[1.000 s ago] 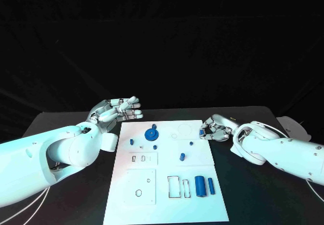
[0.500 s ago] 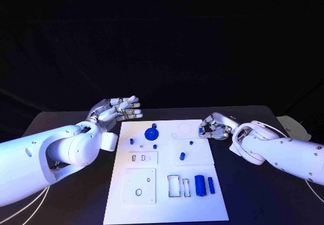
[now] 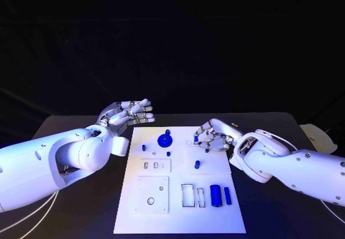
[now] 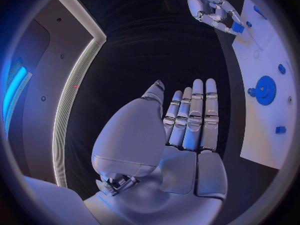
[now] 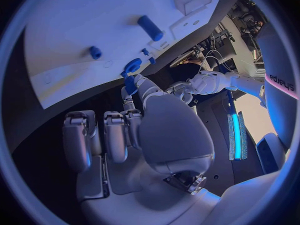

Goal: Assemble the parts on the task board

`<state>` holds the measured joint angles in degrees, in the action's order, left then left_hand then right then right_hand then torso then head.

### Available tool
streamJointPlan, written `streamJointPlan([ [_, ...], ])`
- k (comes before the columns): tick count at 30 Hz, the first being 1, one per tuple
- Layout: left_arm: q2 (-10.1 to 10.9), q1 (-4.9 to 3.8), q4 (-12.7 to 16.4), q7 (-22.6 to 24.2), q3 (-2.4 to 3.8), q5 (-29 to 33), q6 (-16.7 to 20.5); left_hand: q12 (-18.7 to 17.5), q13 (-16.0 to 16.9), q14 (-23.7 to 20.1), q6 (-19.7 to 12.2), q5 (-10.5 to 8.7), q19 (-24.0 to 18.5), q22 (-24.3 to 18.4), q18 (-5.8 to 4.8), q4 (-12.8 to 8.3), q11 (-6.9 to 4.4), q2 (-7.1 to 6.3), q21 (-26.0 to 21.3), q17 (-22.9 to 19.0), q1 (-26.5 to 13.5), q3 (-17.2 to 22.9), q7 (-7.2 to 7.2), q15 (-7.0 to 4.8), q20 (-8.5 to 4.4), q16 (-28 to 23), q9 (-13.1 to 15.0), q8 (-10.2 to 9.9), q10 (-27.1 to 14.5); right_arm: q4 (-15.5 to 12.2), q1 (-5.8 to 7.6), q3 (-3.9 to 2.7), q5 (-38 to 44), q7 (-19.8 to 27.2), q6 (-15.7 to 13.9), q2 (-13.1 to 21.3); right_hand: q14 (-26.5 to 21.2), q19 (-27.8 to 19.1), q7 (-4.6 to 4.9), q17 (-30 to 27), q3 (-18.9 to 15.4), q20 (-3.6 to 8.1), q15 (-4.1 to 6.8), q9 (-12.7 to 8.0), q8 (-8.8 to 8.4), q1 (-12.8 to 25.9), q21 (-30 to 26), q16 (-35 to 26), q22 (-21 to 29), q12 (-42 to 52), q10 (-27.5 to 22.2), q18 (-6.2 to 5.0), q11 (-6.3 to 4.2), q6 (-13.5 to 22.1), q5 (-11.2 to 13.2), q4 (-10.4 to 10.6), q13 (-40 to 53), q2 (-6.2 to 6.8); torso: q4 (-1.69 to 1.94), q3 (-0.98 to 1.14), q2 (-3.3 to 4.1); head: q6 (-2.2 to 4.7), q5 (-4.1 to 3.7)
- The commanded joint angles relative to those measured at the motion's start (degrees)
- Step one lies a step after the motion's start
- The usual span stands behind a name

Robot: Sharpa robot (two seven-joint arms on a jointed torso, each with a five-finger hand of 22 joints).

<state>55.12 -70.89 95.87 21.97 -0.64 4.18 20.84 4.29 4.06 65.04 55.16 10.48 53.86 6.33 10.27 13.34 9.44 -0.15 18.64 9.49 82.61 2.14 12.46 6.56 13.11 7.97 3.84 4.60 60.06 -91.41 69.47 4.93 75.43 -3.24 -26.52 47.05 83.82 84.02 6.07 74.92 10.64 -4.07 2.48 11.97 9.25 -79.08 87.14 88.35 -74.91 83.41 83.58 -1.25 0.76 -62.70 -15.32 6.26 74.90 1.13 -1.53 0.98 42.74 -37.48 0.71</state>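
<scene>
The white task board (image 3: 216,169) lies in the middle of the black table. A blue gear (image 3: 164,140) stands near its far edge, with small blue pegs (image 3: 195,164) around it. A blue cylinder (image 3: 216,191) and a thinner blue rod (image 3: 227,195) lie at the near right. My right hand (image 3: 212,137) hovers over the board's far right corner and pinches a small blue piece (image 5: 130,85) between thumb and finger; that piece (image 4: 237,28) is also in the left wrist view. My left hand (image 3: 129,113) is raised off the board's far left corner, fingers stretched and empty.
Raised white blocks with slots and holes (image 3: 152,191) sit on the board's left half, and empty rectangular slots (image 3: 187,195) lie beside the cylinder. Bare black table (image 3: 287,219) flanks the board on both sides.
My right hand has moved left from beside the board's right edge to over its far right corner, still pinching the blue piece. The left hand has hardly moved.
</scene>
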Motion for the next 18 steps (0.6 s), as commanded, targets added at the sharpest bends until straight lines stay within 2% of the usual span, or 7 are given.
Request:
streamJointPlan([
  [1,-0.2,-0.04,-0.2,0.2,0.01,0.1,-1.0,-0.3,-0.1,0.0,-0.1,-0.22,-0.2,-0.1,0.26,-0.1,0.18,0.06,-0.2,0.1,0.6,-0.1,0.19,0.18,0.39,-0.2,-0.1,-0.3,-0.2,-1.1,0.06,0.07,6.0,-5.6,-0.9,-1.6,5.5,3.7,-0.93,12.1,0.0,0.47,0.35,1.4,1.19,0.9,0.2,0.3,-12.5,0.2,0.5,0.37,0.05,-0.7,-0.2,0.5,7.7,0.20,0.21,-0.06,-0.18,-0.39,0.65],
  [4,-0.4,-0.04,-0.5,0.2,-0.05,0.1,-1.0,-0.3,-0.1,0.0,-0.1,-0.22,-0.2,-0.1,0.26,-0.1,0.18,0.06,-0.2,0.1,0.6,-0.1,0.19,0.18,0.39,-0.2,-0.1,-0.3,-0.2,-1.5,0.00,0.25,8.6,-7.3,-0.8,-4.5,5.5,3.7,-0.93,12.1,0.0,0.47,0.35,1.4,1.19,1.0,0.2,0.3,-12.6,0.2,0.5,0.37,0.05,-0.7,-0.2,0.6,7.8,0.20,0.32,-0.11,-0.23,-0.68,1.18],
  [8,-0.7,-0.04,-0.6,0.2,-0.08,0.1,-1.1,-0.3,-0.1,0.0,-0.1,-0.22,-0.2,-0.1,0.26,-0.1,0.18,0.06,-0.2,0.1,0.6,-0.1,0.19,0.18,0.39,-0.2,-0.1,-0.3,-0.2,-1.2,-0.32,0.49,10.5,-8.4,-0.4,-7.5,5.5,3.7,-0.95,12.1,0.1,0.47,0.35,1.4,1.21,1.0,0.2,0.3,-12.5,0.2,0.6,0.36,0.05,-0.7,-0.2,0.6,7.8,0.16,0.30,-0.11,-0.15,-0.69,1.49],
  [15,-0.9,-0.04,-0.6,0.1,-0.10,0.1,-1.1,-0.3,-0.1,0.0,-0.1,-0.22,-0.2,-0.1,0.26,-0.1,0.18,0.06,-0.2,0.1,0.6,-0.1,0.19,0.18,0.39,-0.2,-0.1,-0.3,-0.2,0.8,-1.38,1.38,13.3,-10.2,1.6,-12.1,5.5,3.5,-0.93,12.0,0.1,0.47,0.35,1.4,1.19,1.0,0.0,0.2,-12.4,0.2,0.6,0.31,0.05,-0.6,-0.1,0.6,7.8,0.23,0.20,-0.09,-0.04,-1.11,2.07],
  [18,-1.0,-0.04,-0.6,0.1,-0.10,0.1,-1.1,-0.3,-0.1,0.0,-0.1,-0.22,-0.2,-0.1,0.26,-0.1,0.18,0.06,-0.2,0.1,0.6,-0.1,0.19,0.18,0.39,-0.2,-0.1,-0.3,-0.2,1.5,-1.97,1.56,14.4,-11.1,2.6,-13.3,5.5,3.4,-0.89,12.0,0.1,0.47,0.34,1.4,1.17,1.1,-0.1,0.2,-12.3,0.2,0.5,0.28,0.07,-0.5,-0.1,0.6,7.7,0.30,0.20,-0.10,-0.07,-1.19,2.12],
])
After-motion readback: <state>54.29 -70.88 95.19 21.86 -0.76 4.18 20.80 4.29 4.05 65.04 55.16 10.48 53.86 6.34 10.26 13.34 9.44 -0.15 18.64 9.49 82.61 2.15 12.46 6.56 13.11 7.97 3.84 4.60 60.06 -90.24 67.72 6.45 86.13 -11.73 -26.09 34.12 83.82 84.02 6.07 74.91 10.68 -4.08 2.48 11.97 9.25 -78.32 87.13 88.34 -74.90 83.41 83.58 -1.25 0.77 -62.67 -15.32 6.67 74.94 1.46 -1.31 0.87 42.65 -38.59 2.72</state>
